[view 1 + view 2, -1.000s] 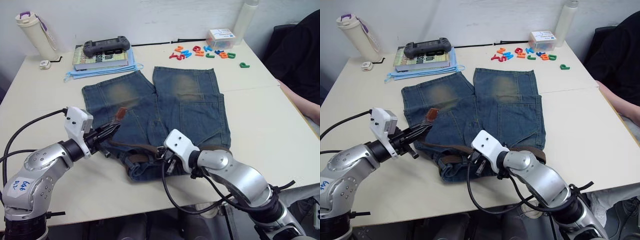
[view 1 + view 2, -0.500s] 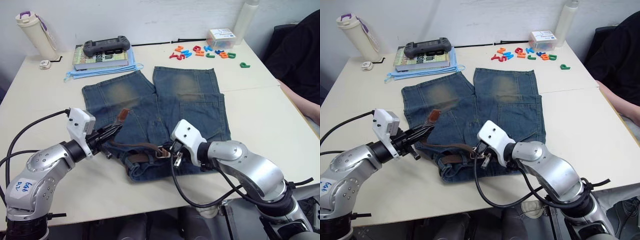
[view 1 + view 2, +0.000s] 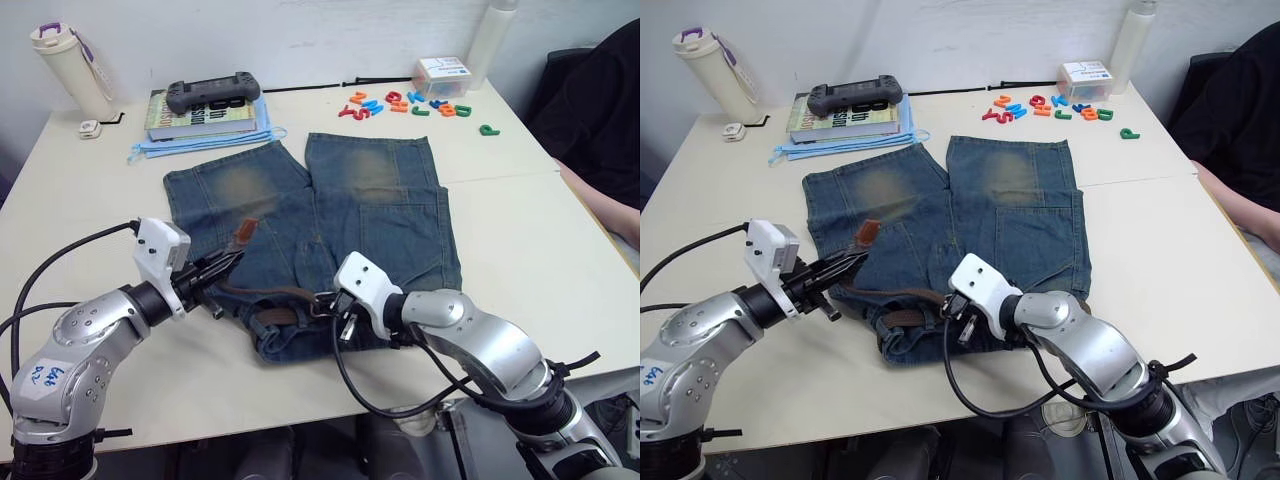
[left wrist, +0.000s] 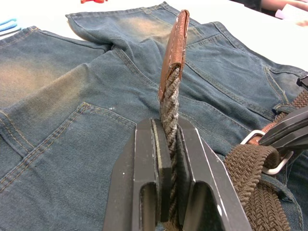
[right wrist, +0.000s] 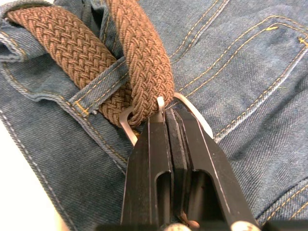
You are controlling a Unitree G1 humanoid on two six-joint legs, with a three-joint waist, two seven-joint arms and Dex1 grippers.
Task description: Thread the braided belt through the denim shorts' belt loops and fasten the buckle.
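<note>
The denim shorts lie flat on the table, waistband toward me. The braided belt runs along the waistband and passes under a belt loop. My left gripper is shut on the belt just behind its tan leather tip, which stands up over the left leg. At the middle of the waistband my right gripper is shut on the silver buckle, with the brown strap looping into it.
A book with a game controller lies at the back left beside a white bottle. Coloured letters and a small box are at the back right. A person sits at the right edge.
My right gripper carried the buckle a little to the right, then back left along the waistband. The left gripper kept its hold on the belt and barely shifted.
</note>
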